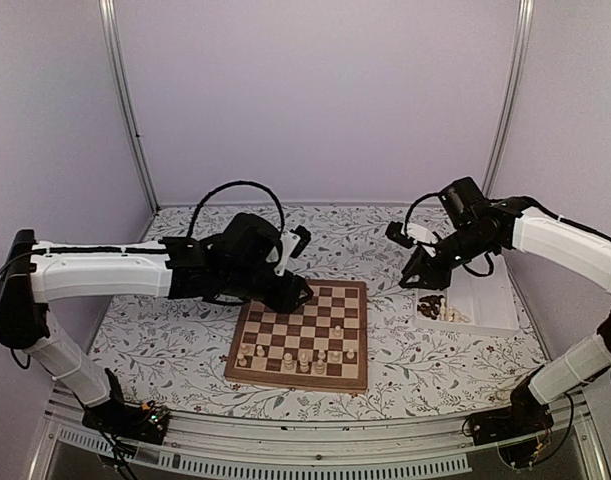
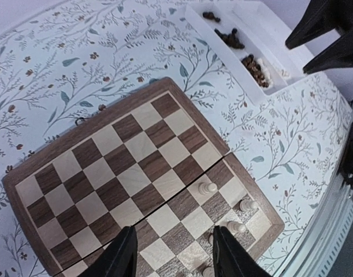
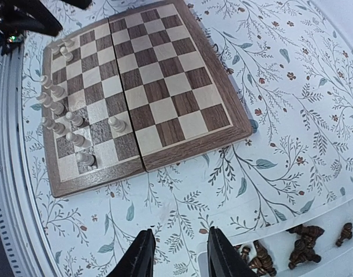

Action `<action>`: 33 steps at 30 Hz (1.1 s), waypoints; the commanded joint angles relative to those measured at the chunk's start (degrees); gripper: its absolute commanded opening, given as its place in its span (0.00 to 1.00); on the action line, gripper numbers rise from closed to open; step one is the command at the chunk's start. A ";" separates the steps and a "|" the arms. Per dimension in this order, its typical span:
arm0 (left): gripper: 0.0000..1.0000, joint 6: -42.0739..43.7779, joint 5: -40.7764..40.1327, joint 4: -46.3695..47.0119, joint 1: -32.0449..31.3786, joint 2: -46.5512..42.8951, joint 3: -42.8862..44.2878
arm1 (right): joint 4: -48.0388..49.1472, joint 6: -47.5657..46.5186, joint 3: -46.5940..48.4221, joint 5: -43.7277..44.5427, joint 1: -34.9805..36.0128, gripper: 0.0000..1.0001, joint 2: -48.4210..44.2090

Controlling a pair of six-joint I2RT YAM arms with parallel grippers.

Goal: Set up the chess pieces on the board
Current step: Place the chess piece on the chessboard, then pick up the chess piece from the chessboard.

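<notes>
Item 1. The board (image 1: 303,335), a square wooden chessboard with light tan and dark brown checks inside a reddish-brown border, is lying flat on the flower-printed tablecloth (image 1: 165,340) near the middle of the table. A seam is running across its middle in the right wrist view.

Item 2. The pale chess pieces (image 1: 297,358), small cream chessmen, are standing upright on the board's two nearest rows. The rows are not full, and one piece is standing two squares ahead of the others. The far half of the board is carrying nothing.

Item 3. The left gripper (image 2: 175,231) is hovering over the board's far side. Its black fingers (image 2: 123,257) are standing apart, gripping nothing and touching nothing.

Item 4. The white tray (image 1: 490,300) is sitting right of the board, apart from it. The dark chess pieces (image 1: 431,305) are lying heaped inside, with a few pale ones beside them.

Item 5. The right gripper (image 3: 179,231) is hanging above the tray's board-side edge, fingers parted, empty, clear of the heap.
</notes>
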 commanded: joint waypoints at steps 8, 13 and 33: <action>0.46 7.53 10.14 -12.95 -1.75 23.47 19.17 | 15.78 6.97 -15.91 -24.38 -13.60 0.35 -11.47; 0.44 7.48 10.65 -13.78 -2.30 27.77 22.73 | 15.75 6.56 -15.93 -25.03 -13.67 0.35 -10.77; 0.30 7.74 10.22 -17.77 -3.65 34.18 28.60 | 15.08 5.30 -15.85 -24.48 -13.68 0.35 -9.48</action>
